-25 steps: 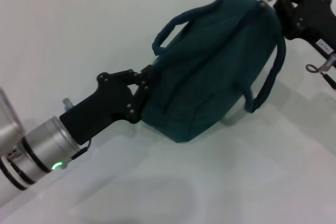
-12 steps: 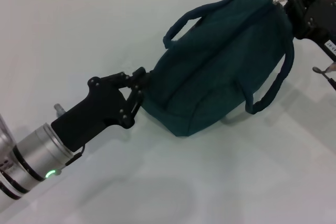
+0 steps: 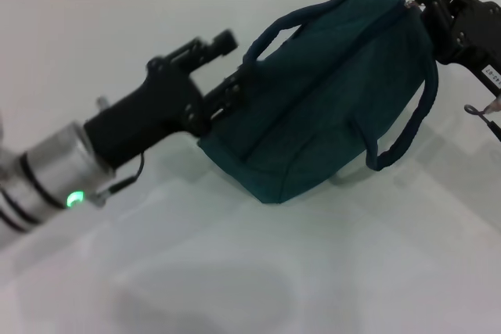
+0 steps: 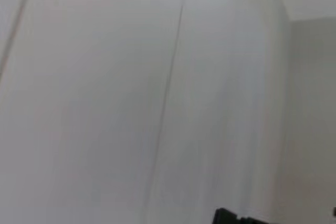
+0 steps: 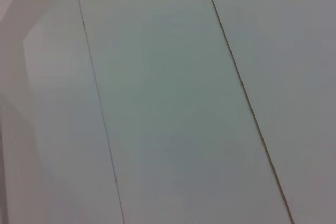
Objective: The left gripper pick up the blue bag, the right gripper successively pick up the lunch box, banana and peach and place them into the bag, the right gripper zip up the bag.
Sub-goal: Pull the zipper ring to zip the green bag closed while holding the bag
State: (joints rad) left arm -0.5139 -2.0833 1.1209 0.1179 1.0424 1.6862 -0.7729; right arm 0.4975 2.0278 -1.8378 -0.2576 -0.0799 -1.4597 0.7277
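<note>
The large dark teal fabric lunch bag (image 3: pixel 321 107) stands upright on the white table (image 3: pixel 235 271), slightly toward 1 o'clock from centre, top seam closed as far as I can see. My left gripper (image 3: pixel 223 76), the black claw on the silver arm, sits at the bag's 9 o'clock end, fingers spread apart, one above the fabric and one against it; I judge it is not gripping. My right gripper (image 3: pixel 419 5) is at the bag's 2 o'clock corner, at the zipper's end, presumably to run the pull; it is pinching the zipper pull. Both loop handles (image 3: pixel 407 127) hang slack. Lunch box, banana and peach are not visible.
</note>
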